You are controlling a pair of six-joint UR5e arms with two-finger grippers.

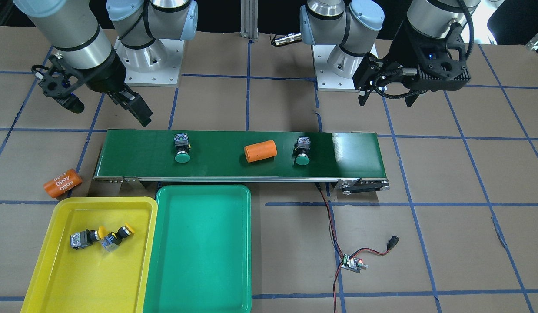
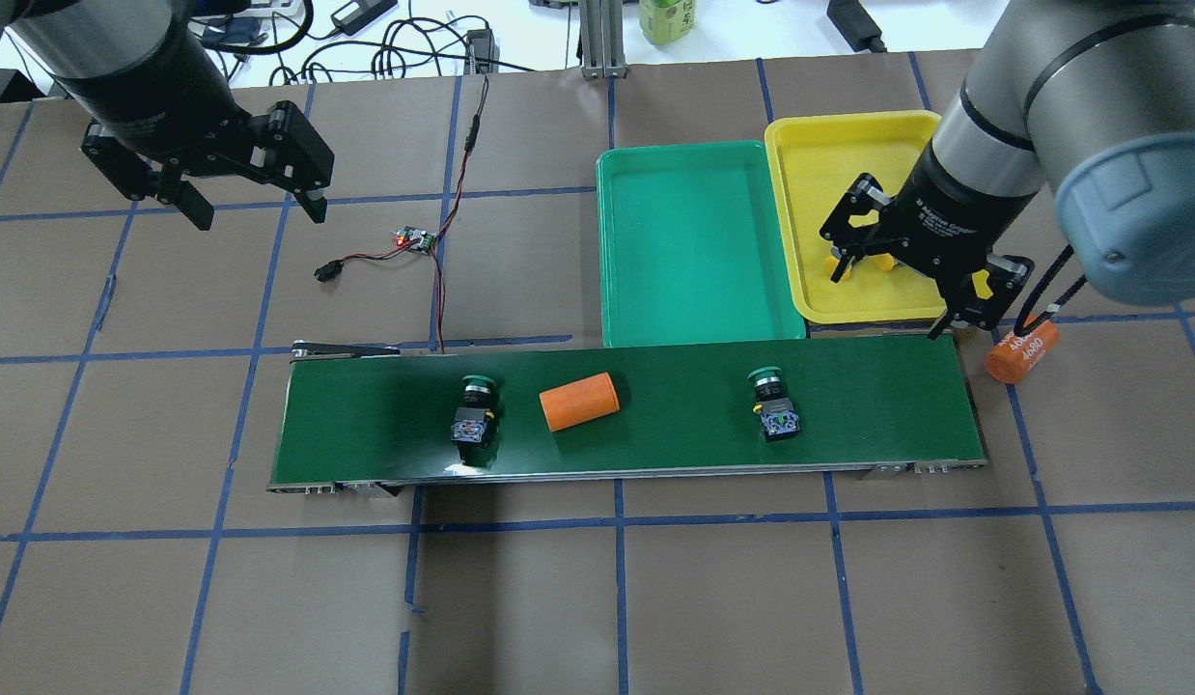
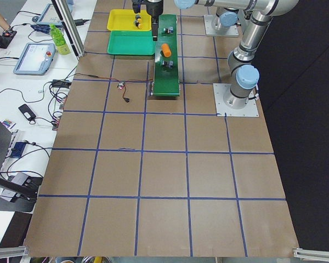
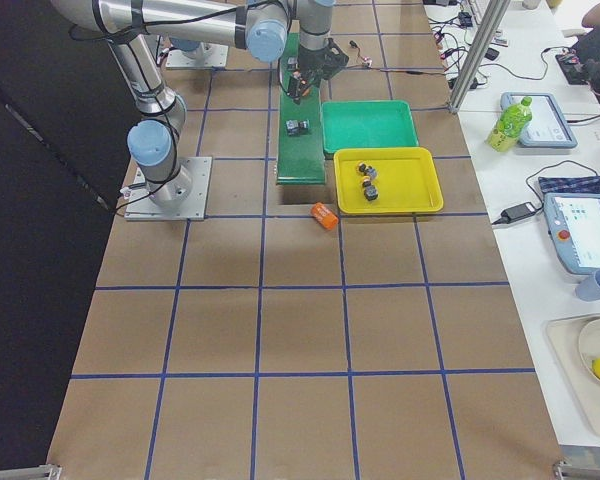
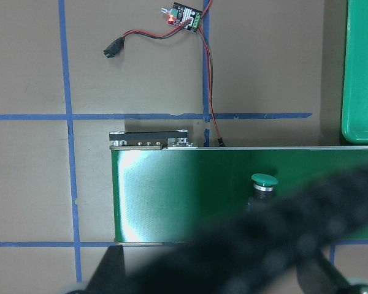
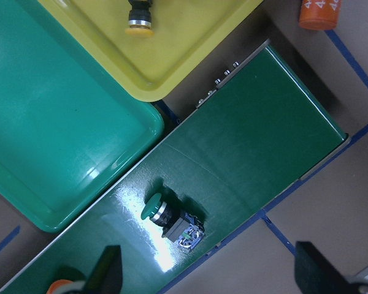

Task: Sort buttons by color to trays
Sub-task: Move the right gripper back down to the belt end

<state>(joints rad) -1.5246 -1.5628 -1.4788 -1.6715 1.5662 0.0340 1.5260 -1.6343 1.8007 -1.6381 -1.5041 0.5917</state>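
Nearest, the glossy yellow tray (image 1: 99, 278) holds both yellow buttons (image 1: 117, 234), edge to edge with the green tray (image 1: 199, 256). Two green buttons (image 1: 181, 148) lie on the smooth conveyor belt (image 1: 134, 152), an orange cylinder (image 1: 260, 151) between. Left gripper (image 1: 386, 102) and right gripper (image 1: 110, 113) hang spread, empty.

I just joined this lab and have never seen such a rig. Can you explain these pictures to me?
Two robot arms stand at a table. Four pictures come from fixed cameras: facing the robot, behind and above it, and at each table end; two come from cameras on the wrists. The left gripper and right gripper are both open and hold nothing. On the dark-green conveyor belt lie two green buttons and an orange cylinder; a second cylinder lies on the table. Two yellow buttons lie in the yellow tray; the green tray beside it holds none.
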